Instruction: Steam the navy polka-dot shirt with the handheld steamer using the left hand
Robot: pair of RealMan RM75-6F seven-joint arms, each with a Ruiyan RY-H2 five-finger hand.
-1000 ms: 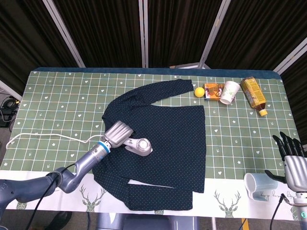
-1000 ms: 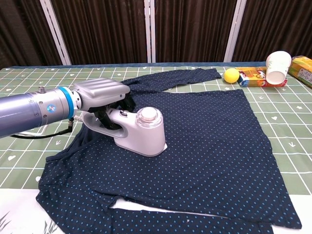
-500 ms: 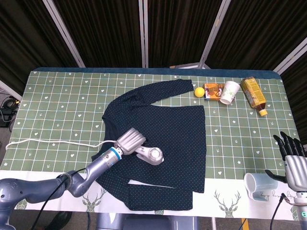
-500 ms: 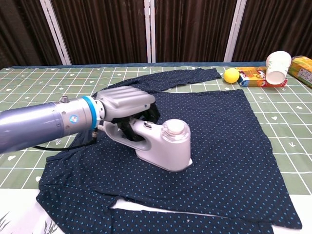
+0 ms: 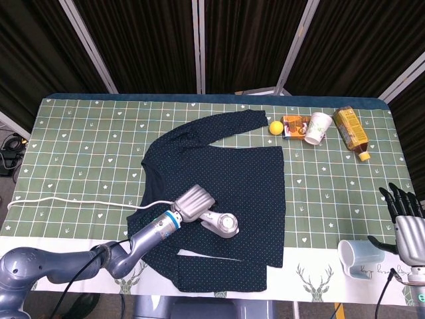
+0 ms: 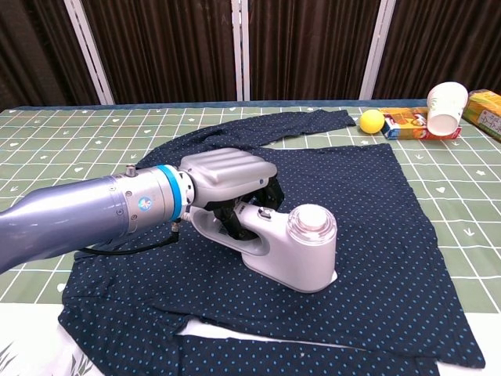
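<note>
Slid down and right across the navy polka-dot long-sleeved shirt [image 5: 219, 193] over the last second, toward the near hem; started out a little left of the shirt's middle, now sitting on the lower middle of the body panel. Means a decent diagonal stripe already steamed, probably mid-pass, with the right half and both sleeves likely not covered yet.

Left hand [image 6: 228, 174] wrapped around the handle of the white and grey handheld steamer [image 6: 291, 249], fingers curled under the grip, soleplate flat down on the fabric; white power cord [image 5: 73, 201] trailing off to the left table edge, pulled straighter than a second ago. Forearm swung further in front of the chest camera too.

Shirt itself spread flat on the green checked tablecloth [image 5: 86, 146], one sleeve angled up toward the far right, no visible shift or bunching compared with earlier.

Right hand [image 5: 405, 222] parked at the near right corner, fingers spread and holding nothing, just beside a pale blue mug [image 5: 355, 256]; same spot as before.

Yellow ball [image 5: 275, 127], orange snack box [image 5: 293, 126], tipped white paper cup [image 5: 318, 127] and amber drink bottle [image 5: 350, 131] lined up along the far edge, untouched.
</note>
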